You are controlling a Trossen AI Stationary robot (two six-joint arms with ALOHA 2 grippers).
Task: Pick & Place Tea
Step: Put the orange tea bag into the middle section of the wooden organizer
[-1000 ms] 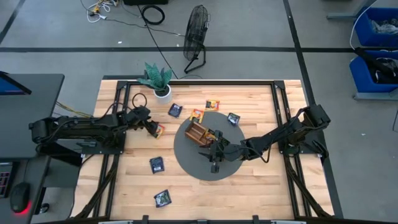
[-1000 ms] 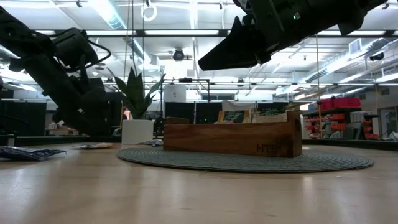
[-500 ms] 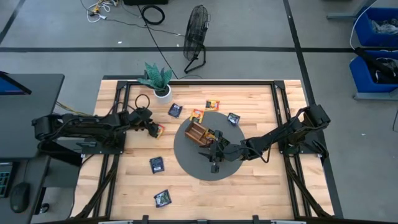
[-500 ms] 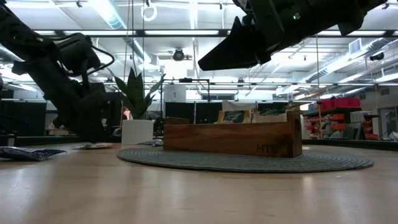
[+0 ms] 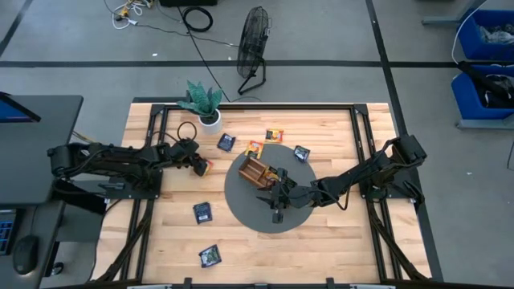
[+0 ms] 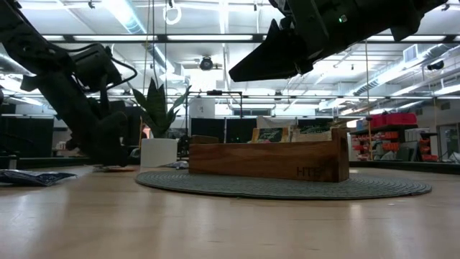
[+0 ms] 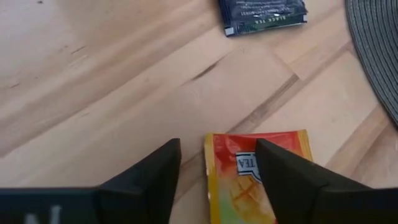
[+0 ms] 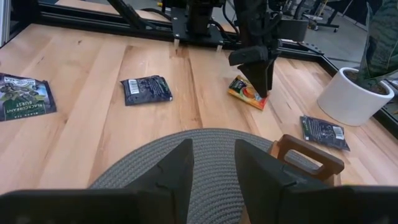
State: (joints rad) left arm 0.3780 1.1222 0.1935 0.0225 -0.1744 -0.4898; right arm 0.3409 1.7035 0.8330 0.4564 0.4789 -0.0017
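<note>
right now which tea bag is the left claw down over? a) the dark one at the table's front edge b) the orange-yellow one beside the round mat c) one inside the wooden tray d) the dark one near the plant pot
b: the left claw stands over the edge of the orange-yellow tea bag lying on the table beside the round mat, with one finger either side of that edge.

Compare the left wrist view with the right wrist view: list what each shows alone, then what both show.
Left wrist only: the printing on the orange-yellow square tea sachet, lying between the left pincer fingers.
Right wrist only: the white plant pot, the wooden tray's handle, the right pincer, open and empty.
Both: that sachet, a dark blue sachet, the grey round mat.
</note>
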